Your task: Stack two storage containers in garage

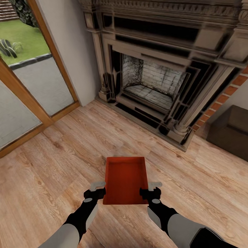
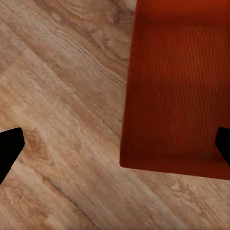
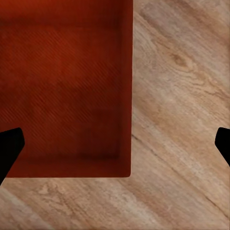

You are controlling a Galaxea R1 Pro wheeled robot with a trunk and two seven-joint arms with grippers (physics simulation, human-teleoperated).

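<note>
At far left a glass door (image 1: 31,79) with a wooden frame looks onto grass. On the light wood floor (image 1: 51,165) of the living room, the left gripper (image 1: 99,190) sits spread wide over the left wall of one orange-red storage container (image 1: 125,179), one finger inside and one outside. The right gripper (image 1: 151,190) straddles the right wall likewise, released. Behind stands the fireplace (image 1: 155,79), with a dark cabinet (image 1: 230,132) at far right.

Orange-red container (image 2: 175,91) on wood plank floor (image 2: 62,96), tool fingertips (image 2: 8,146) spread.
</note>
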